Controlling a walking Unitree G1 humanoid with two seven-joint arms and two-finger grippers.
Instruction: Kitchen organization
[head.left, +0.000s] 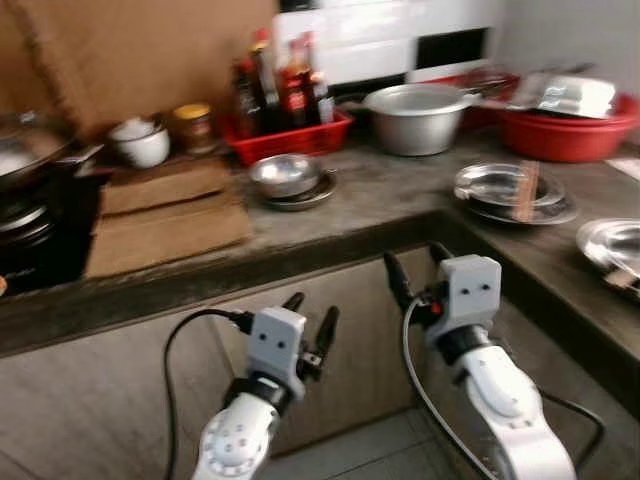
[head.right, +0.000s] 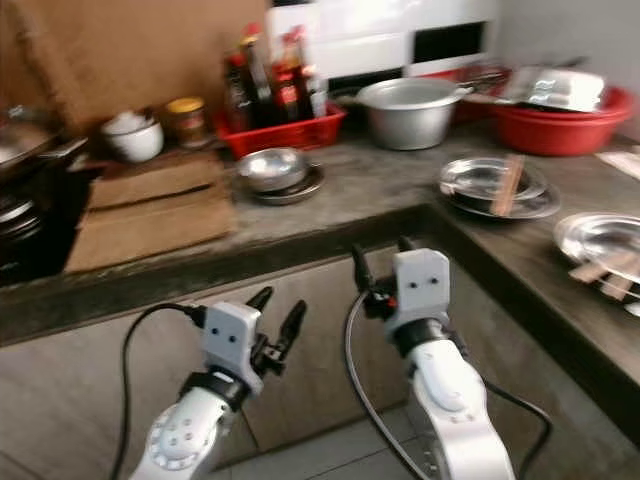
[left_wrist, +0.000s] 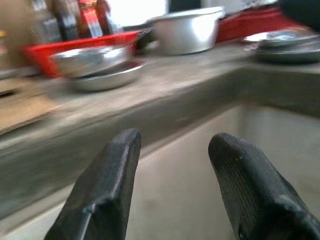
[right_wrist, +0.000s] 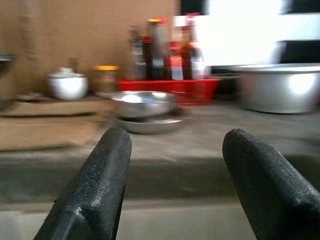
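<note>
A steel bowl rests on a steel plate in the middle of the dark stone counter. Behind it stands a red basket of sauce bottles, with a large aluminium pot to its right. My left gripper is open and empty, held just in front of the counter edge, a little above the counter top. My right gripper is also open and empty, a little higher, short of the counter's inner corner. The right one points toward the bowl, the left one toward the pot.
Steel plates with chopsticks lie on the counter's right wing, another plate nearer. A red basin sits at the back right. A white lidded pot, a jar, cardboard sheets and a stove are on the left.
</note>
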